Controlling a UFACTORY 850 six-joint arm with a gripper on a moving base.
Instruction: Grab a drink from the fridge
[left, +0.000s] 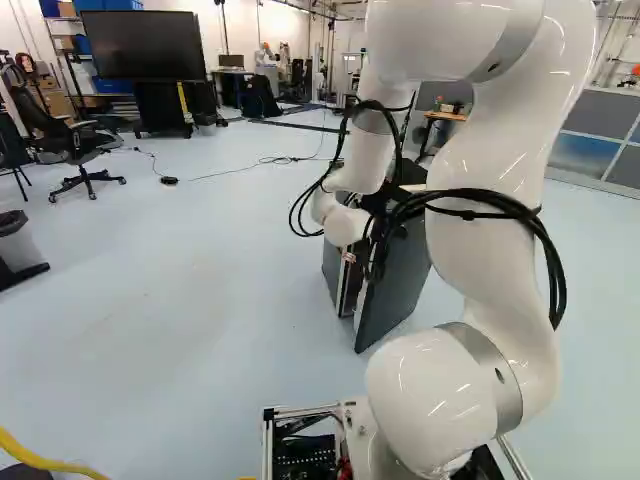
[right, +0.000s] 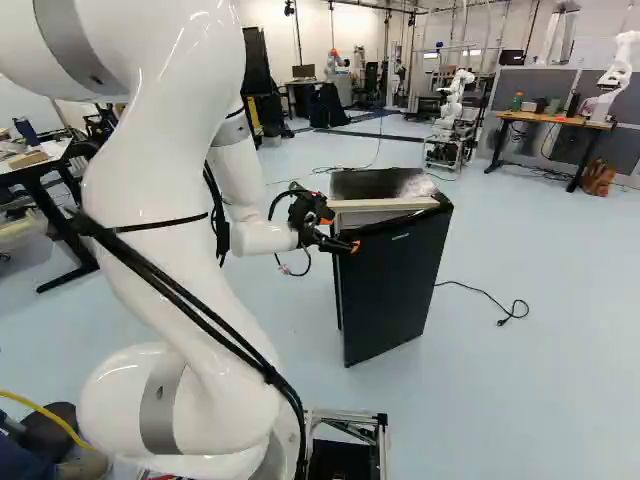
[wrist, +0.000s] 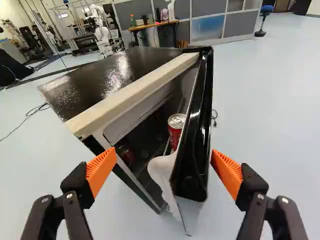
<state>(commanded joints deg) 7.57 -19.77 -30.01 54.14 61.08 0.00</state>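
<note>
Fridge (wrist: 102, 80) stood ahead of my white arm (right: 165, 240), right of the middle in the left base view. Its black door (wrist: 201, 122) hung ajar, the opening facing the near left side. A pale strip (wrist: 137, 94) ran along the top front of the body.

My gripper (right: 341, 234) was at the door's upper near edge. Fingers spread wide, nothing gripped. From the wrist, the door's edge lay between them: one orange pad (wrist: 229, 172) toward the door's outer side, the other (wrist: 101, 169) toward the fridge body. Contact with either: could not tell.

Drink sighted: a red can (wrist: 175, 131), upright, silver lid up, inside the opening and just beside the door's inner face, farther off than my fingers. White door lining (wrist: 162, 172) showed nearer to me than the can. Deeper in the dark interior, what looked like a second red can (wrist: 127, 156), dim.

Surroundings: black cord (right: 510, 312) on the floor right of the fridge; wooden-topped table (right: 555, 119) far right; another robot (right: 455, 95) far off, left of that table. Office chair (left: 60, 125) and large dark screen (left: 140, 45) over at far left.
</note>
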